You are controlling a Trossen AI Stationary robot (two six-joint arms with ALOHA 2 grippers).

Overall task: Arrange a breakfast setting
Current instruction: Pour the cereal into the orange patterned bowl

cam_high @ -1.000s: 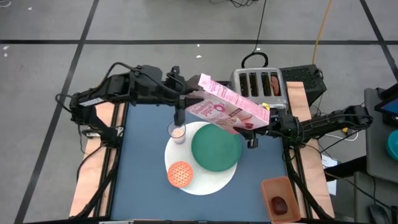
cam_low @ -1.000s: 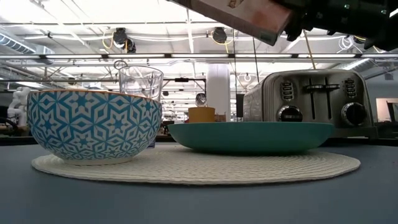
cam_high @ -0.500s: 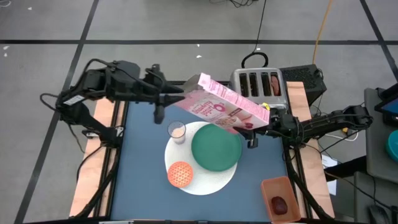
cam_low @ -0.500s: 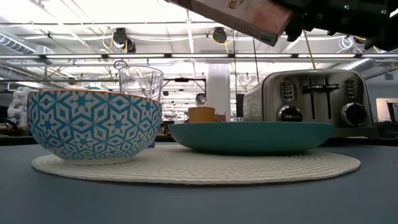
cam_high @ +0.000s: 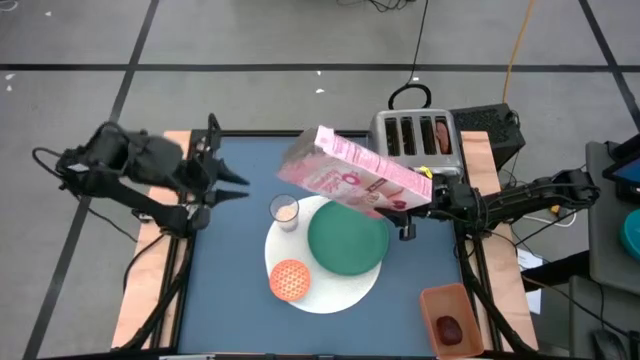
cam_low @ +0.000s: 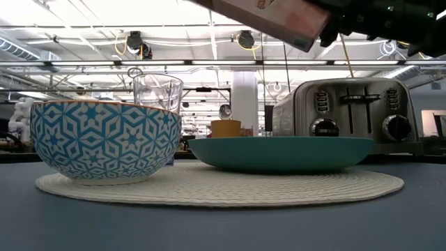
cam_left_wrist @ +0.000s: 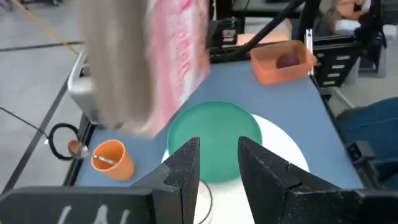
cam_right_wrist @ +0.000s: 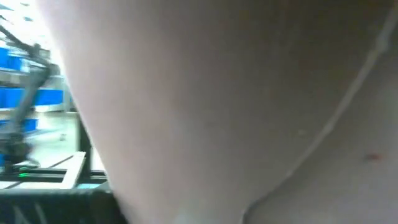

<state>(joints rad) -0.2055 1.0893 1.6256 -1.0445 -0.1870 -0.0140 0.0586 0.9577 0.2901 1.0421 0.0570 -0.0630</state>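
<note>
The pink cardboard cereal box [cam_high: 352, 178] hangs tilted in the air over the round green plate [cam_high: 347, 239], which sits on the round white woven mat [cam_high: 325, 290] in the middle of the worktop [cam_high: 225, 290]. The right gripper [cam_high: 425, 197] holds the box by one end, its jaws closed across the narrow sides. The box is probably light, with thin walls that dent, so a grip across its narrow faces seems safest. The left gripper [cam_left_wrist: 217, 165] hovers near the worktop's left edge with jaws narrowly apart and empty.

The low view shows that the small bowl [cam_low: 104, 141] is blue-patterned outside, which the high view hides; the left wrist view and the low view both show a small orange cup [cam_left_wrist: 113, 158].
</note>
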